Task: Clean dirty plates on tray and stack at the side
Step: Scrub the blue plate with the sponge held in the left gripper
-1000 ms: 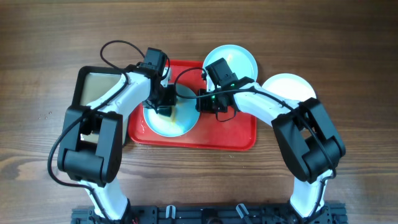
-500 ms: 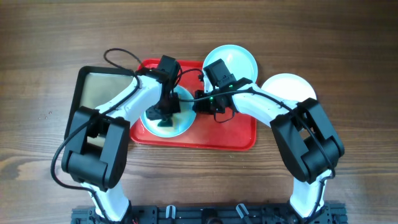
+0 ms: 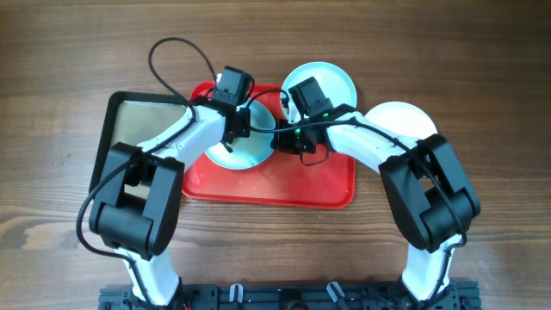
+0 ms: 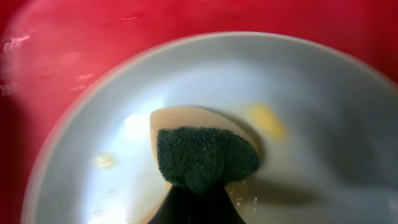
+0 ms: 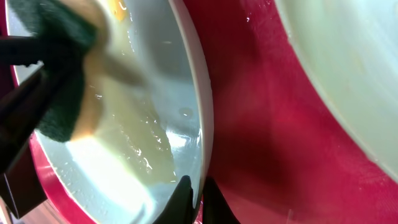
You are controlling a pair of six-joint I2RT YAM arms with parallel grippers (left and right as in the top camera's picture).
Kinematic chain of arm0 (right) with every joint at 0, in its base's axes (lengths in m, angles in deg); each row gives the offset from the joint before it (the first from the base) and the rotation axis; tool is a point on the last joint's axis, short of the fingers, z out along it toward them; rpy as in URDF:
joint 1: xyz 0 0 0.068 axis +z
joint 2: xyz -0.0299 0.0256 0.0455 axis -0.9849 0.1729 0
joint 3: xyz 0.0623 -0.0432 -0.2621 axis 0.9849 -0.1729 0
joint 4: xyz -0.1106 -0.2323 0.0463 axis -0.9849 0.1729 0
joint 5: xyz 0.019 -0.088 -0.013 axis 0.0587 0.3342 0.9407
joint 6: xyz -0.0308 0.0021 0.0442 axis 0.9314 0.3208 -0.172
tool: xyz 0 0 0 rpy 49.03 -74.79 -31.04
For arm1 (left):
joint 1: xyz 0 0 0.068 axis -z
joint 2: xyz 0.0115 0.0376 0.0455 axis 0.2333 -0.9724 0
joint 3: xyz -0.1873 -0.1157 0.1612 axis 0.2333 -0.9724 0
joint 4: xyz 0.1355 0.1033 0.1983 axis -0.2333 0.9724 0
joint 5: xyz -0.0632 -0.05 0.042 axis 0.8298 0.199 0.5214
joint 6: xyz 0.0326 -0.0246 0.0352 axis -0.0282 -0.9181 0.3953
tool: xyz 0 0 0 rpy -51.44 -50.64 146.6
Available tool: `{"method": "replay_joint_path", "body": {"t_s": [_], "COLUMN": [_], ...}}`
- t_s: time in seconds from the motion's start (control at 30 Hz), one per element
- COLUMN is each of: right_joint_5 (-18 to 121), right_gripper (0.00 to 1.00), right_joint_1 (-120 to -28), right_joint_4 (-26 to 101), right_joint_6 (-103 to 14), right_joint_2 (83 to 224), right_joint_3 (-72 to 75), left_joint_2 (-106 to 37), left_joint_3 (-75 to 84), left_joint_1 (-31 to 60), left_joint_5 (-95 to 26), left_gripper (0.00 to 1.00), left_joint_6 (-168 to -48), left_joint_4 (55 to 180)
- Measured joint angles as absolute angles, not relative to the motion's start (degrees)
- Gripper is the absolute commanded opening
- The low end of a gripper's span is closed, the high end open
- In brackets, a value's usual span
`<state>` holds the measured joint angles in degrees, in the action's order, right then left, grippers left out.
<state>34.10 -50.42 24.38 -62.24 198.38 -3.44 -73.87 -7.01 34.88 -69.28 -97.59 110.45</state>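
Observation:
A pale blue plate (image 3: 255, 156) with yellowish smears (image 4: 267, 118) lies on the red tray (image 3: 301, 185). My left gripper (image 3: 231, 145) is shut on a green-and-yellow sponge (image 4: 202, 155) that presses on the plate's wet floor (image 4: 323, 124). From the right, my right gripper (image 3: 277, 140) is shut on that plate's rim (image 5: 198, 155), one finger inside and one outside. A second pale blue plate (image 3: 323, 84) sits at the tray's far right corner, overhanging the rim. A white plate (image 3: 400, 120) rests on the wooden tabletop to the right of the tray.
A black-rimmed tray with a beige floor (image 3: 138, 120) stands to the left of the red tray, under the left arm. Cables loop above both wrists. Bare wood-grain tabletop (image 3: 482, 77) surrounds the trays.
My left gripper has swept the sponge across the plate, from its near middle toward its far side. The right gripper has kept its hold on the rim.

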Motion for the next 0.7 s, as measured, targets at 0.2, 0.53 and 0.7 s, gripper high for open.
{"method": "replay_joint_path", "body": {"t_s": [0.2,0.53,0.7], "right_joint_5": [34.08,34.3,34.3], "right_gripper": [0.04,0.04,0.04], "right_joint_1": [-50.53,-50.48,-50.29], "right_joint_4": [24.64,24.1,23.73], "right_joint_6": [-62.13,-61.76,-61.76], "right_joint_2": [198.36,198.36,198.36], "right_joint_3": [-3.44,-3.44,-3.44], "left_joint_2": [-73.92,-74.03,-74.62], "left_joint_3": [-6.51,-6.66,-6.96], "left_joint_1": [36.41,36.65,35.71], "left_joint_5": [-50.68,-56.88,-71.92], "left_gripper": [0.04,0.04,0.04], "left_joint_6": [-85.46,-94.49,-110.25], "left_joint_4": [114.39,111.09,106.47]}}
